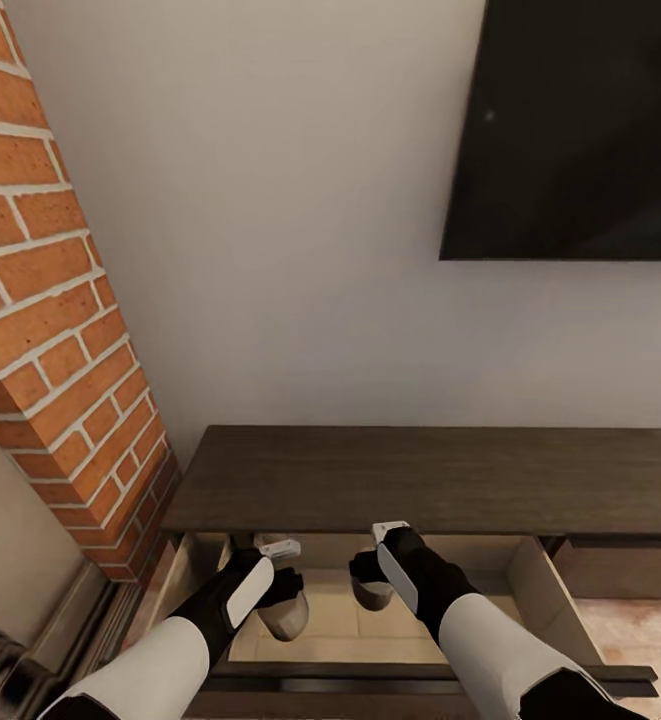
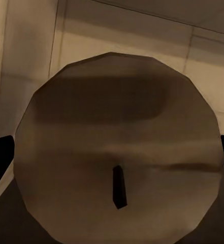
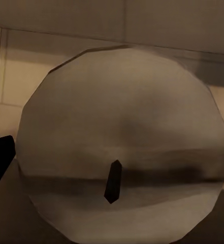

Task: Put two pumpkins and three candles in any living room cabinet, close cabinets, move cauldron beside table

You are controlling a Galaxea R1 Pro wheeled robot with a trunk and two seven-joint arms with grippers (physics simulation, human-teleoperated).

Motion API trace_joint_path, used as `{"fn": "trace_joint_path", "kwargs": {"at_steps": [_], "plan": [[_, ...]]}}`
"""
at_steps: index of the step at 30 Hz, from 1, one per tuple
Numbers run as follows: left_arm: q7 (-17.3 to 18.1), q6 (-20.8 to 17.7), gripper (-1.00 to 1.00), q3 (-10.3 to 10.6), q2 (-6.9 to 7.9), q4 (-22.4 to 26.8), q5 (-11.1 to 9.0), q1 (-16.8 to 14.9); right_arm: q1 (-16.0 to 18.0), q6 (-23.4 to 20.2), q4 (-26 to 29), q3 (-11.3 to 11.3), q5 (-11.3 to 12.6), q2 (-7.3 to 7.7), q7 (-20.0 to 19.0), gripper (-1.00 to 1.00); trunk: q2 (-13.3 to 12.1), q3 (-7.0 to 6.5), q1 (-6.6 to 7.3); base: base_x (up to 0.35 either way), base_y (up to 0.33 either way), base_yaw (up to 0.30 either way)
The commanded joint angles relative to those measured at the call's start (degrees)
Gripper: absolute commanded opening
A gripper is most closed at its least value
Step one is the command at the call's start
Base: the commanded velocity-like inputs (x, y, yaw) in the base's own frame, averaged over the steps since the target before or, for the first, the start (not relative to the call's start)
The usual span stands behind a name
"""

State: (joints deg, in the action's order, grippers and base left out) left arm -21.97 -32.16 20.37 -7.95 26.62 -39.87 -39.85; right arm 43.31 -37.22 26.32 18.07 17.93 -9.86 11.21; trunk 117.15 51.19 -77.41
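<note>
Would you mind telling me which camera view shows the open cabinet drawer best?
The head view: it shows the open drawer of the cabinet whole, with both pincers inside it, each holding a candle. Both wrist views give just patches of the drawer's pale interior behind a close-up candle top.
</note>
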Motion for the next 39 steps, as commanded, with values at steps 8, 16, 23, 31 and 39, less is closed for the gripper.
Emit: {"fn": "trace_joint_path", "kwargs": {"at_steps": [8,16,23,31,39], "plan": [[-2.0,-0.6,-1.0,2.4,-0.78,0.1,-0.6,-2.1,0.2,0.4,-0.6,0.5,0.5,-0.14,0.5,-1.0,0.0,0.8,0.01,0.0,0.0,0.0],[-2.7,-1.2,-1.0,7.1,-1.25,0.1,-0.6,-4.2,0.3,-0.1,-0.5,0.6,0.5,-0.14,0.4,-1.0,0.0,1.55,0.01,0.0,0.0,0.0],[-2.6,-1.0,-1.0,10.9,-1.24,-0.3,-0.7,-4.3,0.2,0.2,-0.5,0.6,0.5,-0.14,0.4,-1.0,0.0,2.2,0.01,0.0,0.0,0.0],[-2.1,-0.3,-1.0,12.0,-1.11,-1.5,-0.7,-4.3,-0.1,6.6,-0.8,5.0,0.2,-0.14,0.3,-1.0,0.0,2.95,0.01,0.0,0.0,0.0],[-1.8,0.7,-1.0,12.0,-1.1,-1.7,-0.8,-4.3,-0.2,9.3,-2.2,13.7,0.2,-0.14,0.2,-1.0,0.0,3.7,0.01,0.0,0.0,0.0]]}}
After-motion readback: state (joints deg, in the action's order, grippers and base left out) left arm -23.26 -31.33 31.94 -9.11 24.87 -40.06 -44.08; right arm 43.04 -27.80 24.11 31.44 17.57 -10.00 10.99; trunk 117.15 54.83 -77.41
